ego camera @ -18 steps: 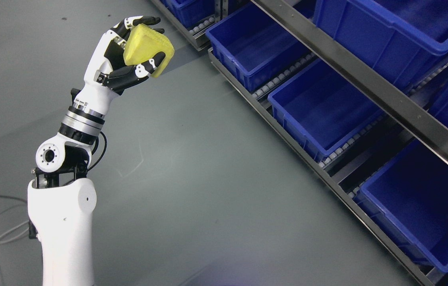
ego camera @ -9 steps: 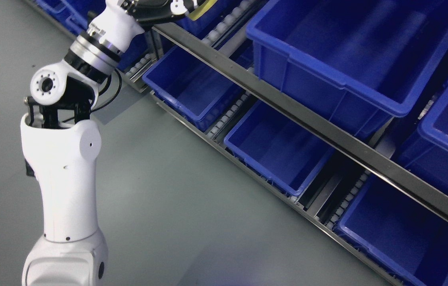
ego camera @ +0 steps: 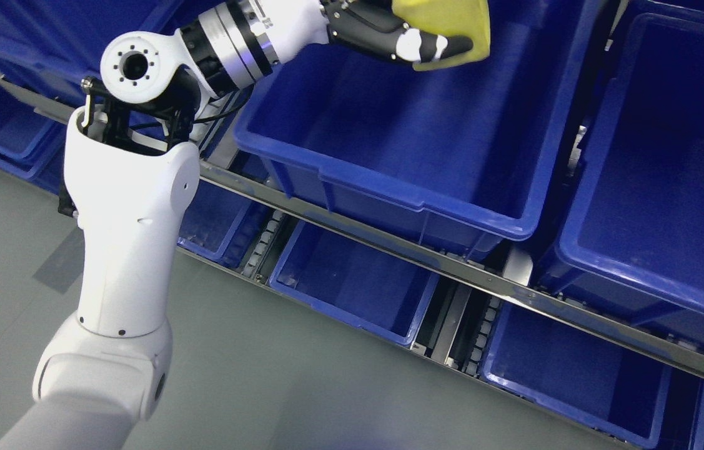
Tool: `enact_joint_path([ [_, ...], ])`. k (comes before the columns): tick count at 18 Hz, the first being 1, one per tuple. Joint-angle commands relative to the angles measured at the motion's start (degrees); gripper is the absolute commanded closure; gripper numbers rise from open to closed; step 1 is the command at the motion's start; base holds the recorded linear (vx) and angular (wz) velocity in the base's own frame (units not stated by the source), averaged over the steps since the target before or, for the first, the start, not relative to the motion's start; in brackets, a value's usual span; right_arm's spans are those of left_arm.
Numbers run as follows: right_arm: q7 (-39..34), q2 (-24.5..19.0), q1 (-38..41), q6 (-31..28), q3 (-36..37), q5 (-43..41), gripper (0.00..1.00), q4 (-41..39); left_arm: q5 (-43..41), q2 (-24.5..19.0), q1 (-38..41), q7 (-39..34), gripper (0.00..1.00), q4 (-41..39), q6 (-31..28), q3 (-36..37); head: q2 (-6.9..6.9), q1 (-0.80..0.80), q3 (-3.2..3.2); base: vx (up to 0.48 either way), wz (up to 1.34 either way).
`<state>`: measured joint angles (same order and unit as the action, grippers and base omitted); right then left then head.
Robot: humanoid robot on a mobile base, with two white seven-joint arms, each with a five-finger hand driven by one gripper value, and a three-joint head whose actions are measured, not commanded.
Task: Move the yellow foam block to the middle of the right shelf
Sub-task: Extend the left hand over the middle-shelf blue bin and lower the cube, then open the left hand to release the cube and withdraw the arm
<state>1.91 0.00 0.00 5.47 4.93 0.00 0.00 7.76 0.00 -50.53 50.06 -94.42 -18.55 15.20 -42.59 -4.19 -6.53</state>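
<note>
Just under the left hand (ego camera: pixel 401 28), a blue bin (ego camera: pixel 389 200) gapes while curled fingers (ego camera: pixel 426 45) pinch the yellow foam block (ego camera: pixel 451 25), seemingly light, squashy and easily gripped by its flat sides.

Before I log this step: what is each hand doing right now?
Left hand: closed on the yellow foam block, above a blue bin.
Right hand: not in view.

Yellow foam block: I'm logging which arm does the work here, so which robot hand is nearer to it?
Left. The left robot hand grips the yellow foam block over a blue bin. The right robot hand is out of view.
</note>
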Motion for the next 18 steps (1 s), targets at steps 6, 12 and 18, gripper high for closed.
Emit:
enact_joint_path([
  [6, 0.0, 1.0, 0.1, 0.0, 0.0, 0.2, 0.00, -1.0, -21.5, -1.0, 4.2, 5.1, 0.60, 10.1, 6.3, 9.8, -0.01, 0.00, 0.00, 0.097, -0.34],
  [12, 0.0, 1.0, 0.1, 0.0, 0.0, 0.2, 0.00, -1.0, -22.4, -1.6, 4.3, 5.0, 0.26, 9.4, 7.0, 9.6, -0.01, 0.00, 0.00, 0.040, -0.11],
  [18, 0.0, 1.0, 0.1, 0.0, 0.0, 0.2, 0.00, -1.0, -22.5, -1.0, 3.9, 4.9, 0.00, 6.7, 6.9, 2.7, -0.04, 0.00, 0.00, -0.003, 0.02],
])
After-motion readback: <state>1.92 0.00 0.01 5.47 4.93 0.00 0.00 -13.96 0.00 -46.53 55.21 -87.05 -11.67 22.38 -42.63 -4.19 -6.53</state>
